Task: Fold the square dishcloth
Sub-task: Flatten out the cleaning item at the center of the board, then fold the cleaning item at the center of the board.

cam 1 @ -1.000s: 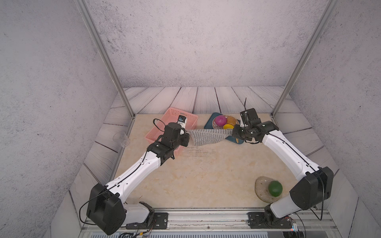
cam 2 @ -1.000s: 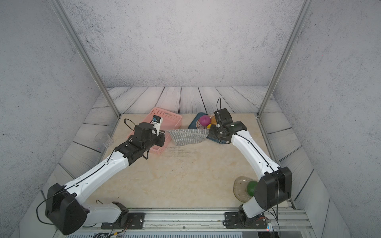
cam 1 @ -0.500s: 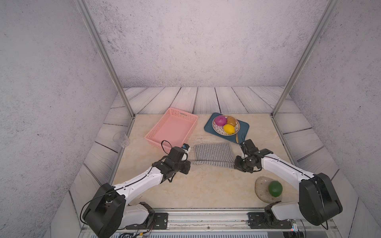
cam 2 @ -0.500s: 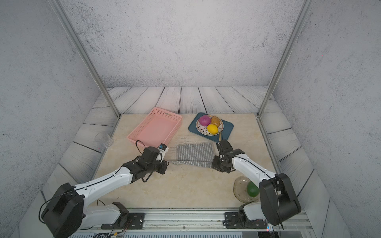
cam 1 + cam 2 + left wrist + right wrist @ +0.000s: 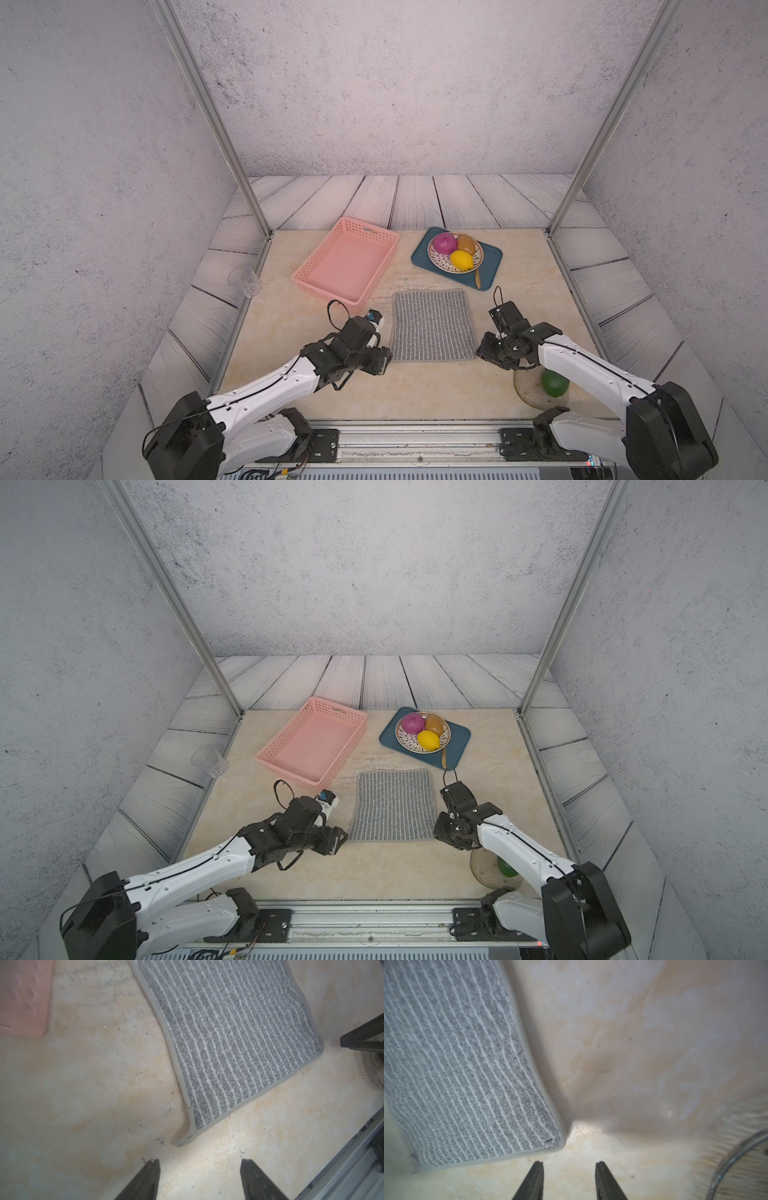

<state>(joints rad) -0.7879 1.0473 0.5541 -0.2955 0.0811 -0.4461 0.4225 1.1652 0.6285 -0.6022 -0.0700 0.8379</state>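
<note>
In both top views the square dishcloth (image 5: 432, 326) (image 5: 392, 806) is seen lying flat on the table (image 5: 415, 395), on the near side of the pink basket (image 5: 324, 293) and blue tray (image 5: 490, 266), between the two grippers. Its white stripes run from near edge to far edge. It is close to square, so no long axis can be told. The left gripper (image 5: 382, 360) and right gripper (image 5: 484, 353) are set low, just beside its near corners. In the left wrist view the left gripper (image 5: 200, 1162) is shown released, jaws spread with only table between them, and the nearest cloth (image 5: 232, 1032) corner is seen curled up, which the top views miss. In the right wrist view the right gripper (image 5: 569, 1164) is likewise shown parted and empty, just off the cloth (image 5: 456, 1064) corner, with the round mat (image 5: 737, 1157) rim at the frame edge.
</note>
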